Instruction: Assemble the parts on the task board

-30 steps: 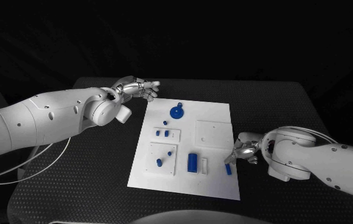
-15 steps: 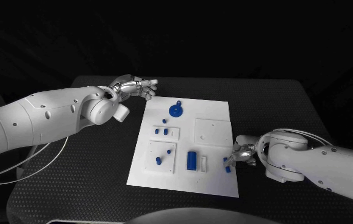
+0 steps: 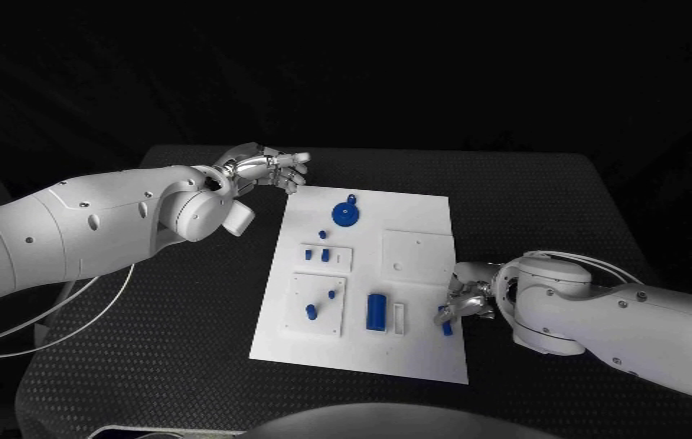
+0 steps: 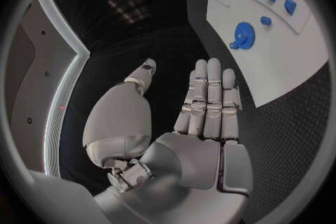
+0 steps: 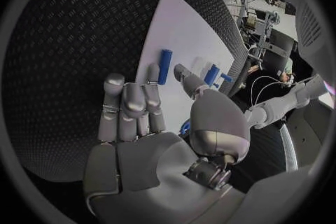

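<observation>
The white task board [image 3: 387,207] lies in the middle of the table. On it are a blue gear [image 3: 346,215], two small blue blocks [image 3: 317,256], a blue cylinder [image 3: 376,312] and a short blue peg [image 3: 446,326] near its right edge. My right hand [image 3: 470,299] hovers low at that edge with its fingers bent and nothing in it. In the right wrist view the fingertips [image 5: 153,70] reach to just beside the peg [image 5: 165,66]. My left hand [image 3: 268,169] floats off the board's far left corner, flat and empty [image 4: 209,106], with the gear [image 4: 243,35] ahead of it.
Two more small blue pieces [image 3: 320,304] stand in a raised white square at the board's near left. A plain white square plate [image 3: 418,255] sits right of centre. The black textured table [image 3: 173,339] stretches round the board on all sides.
My right hand has crept a little leftward onto the board's edge, closer to the short blue peg. The left hand has hardly moved.
</observation>
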You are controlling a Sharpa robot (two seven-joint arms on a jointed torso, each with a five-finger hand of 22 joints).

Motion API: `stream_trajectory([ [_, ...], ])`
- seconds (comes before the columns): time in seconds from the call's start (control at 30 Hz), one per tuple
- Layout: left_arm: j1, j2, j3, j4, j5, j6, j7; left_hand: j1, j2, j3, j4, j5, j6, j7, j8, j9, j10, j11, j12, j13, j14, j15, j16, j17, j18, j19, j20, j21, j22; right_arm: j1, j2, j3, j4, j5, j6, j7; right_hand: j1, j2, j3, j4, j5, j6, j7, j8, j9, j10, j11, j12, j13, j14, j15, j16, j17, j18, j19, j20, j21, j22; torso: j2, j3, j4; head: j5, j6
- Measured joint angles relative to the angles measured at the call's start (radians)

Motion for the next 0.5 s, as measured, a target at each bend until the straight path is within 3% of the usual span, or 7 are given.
stream_trajectory([
  [0.07, 0.000, 0.000, 0.000, 0.000, 0.000, 0.000, 0.000, 0.000, 0.000, 0.000, 0.000, 0.000, 0.000, 0.000, 0.000, 0.000, 0.000, 0.000, 0.000, 0.000, 0.000, 0.000, 0.000, 0.000, 0.000, 0.000, 0.000, 0.000, 0.001, -0.002, 0.002, 0.000, 0.002, -0.019, 0.000, 0.000, 0.038, -0.014, 0.054, 0.000, 0.016, 0.000, 0.000, 0.000, 0.001, -0.004, 0.004, 0.000, 0.000, 0.000, 0.000, -0.005, -0.001, 0.000, 0.000, 0.000, 0.000, 0.000, 0.000, 0.0000, 0.0000, 0.000, -0.001],
  [0.13, 0.000, -0.001, 0.000, 0.000, 0.000, 0.000, 0.000, 0.000, 0.000, 0.000, 0.000, 0.000, 0.000, 0.000, 0.000, 0.000, 0.000, 0.000, 0.000, 0.000, 0.000, 0.000, 0.000, 0.000, 0.000, 0.000, 0.000, 0.000, 0.001, -0.005, 0.003, -0.001, 0.006, -0.047, 0.001, 0.001, 0.054, -0.018, 0.080, -0.012, 0.066, 0.000, 0.000, 0.000, 0.016, -0.009, 0.009, 0.000, 0.000, -0.002, 0.002, -0.005, -0.001, 0.000, -0.004, 0.004, 0.000, 0.001, 0.000, 0.0000, 0.0000, -0.001, -0.002],
  [0.23, 0.000, -0.002, 0.000, 0.001, 0.000, 0.000, 0.000, 0.000, 0.000, 0.000, 0.000, 0.000, 0.000, 0.000, 0.000, 0.000, 0.000, 0.000, 0.000, 0.000, 0.000, 0.000, 0.000, 0.000, 0.000, 0.000, 0.000, 0.000, 0.001, -0.008, 0.006, -0.001, 0.009, -0.078, 0.003, 0.002, 0.058, -0.014, 0.093, -0.032, 0.139, 0.000, 0.000, 0.000, 0.022, -0.013, 0.013, -0.005, 0.000, -0.003, 0.012, -0.005, -0.001, 0.000, -0.009, 0.009, 0.000, 0.006, 0.000, 0.0000, -0.0003, -0.001, -0.003],
  [0.3, 0.000, -0.002, 0.000, 0.001, 0.000, 0.000, 0.000, 0.004, 0.004, 0.000, 0.000, 0.000, 0.000, 0.000, 0.000, 0.000, 0.000, 0.000, 0.000, 0.000, 0.000, 0.000, 0.000, 0.000, 0.000, 0.000, 0.000, 0.000, 0.001, -0.010, 0.010, -0.001, 0.010, -0.098, 0.006, 0.002, 0.060, -0.013, 0.093, -0.044, 0.164, 0.000, 0.000, 0.000, 0.045, -0.013, 0.013, -0.005, -0.001, -0.002, 0.014, -0.005, -0.001, 0.000, -0.009, 0.009, 0.000, 0.007, 0.000, 0.0000, -0.0005, -0.002, -0.004],
  [0.5, 0.000, -0.002, 0.000, 0.002, 0.000, 0.000, 0.000, 0.004, 0.004, -0.003, 0.003, 0.000, 0.000, 0.000, 0.000, 0.000, 0.000, 0.000, 0.000, 0.000, 0.000, 0.000, -0.004, 0.001, 0.000, 0.000, 0.000, 0.000, 0.001, -0.015, 0.015, 0.001, 0.013, -0.138, 0.012, 0.003, 0.062, -0.010, 0.093, -0.060, 0.220, 0.002, 0.002, 0.000, 0.061, -0.016, 0.017, -0.005, -0.002, 0.000, 0.018, -0.005, -0.001, 0.000, -0.013, 0.013, 0.000, 0.008, 0.000, 0.0000, -0.0006, -0.003, -0.005],
])
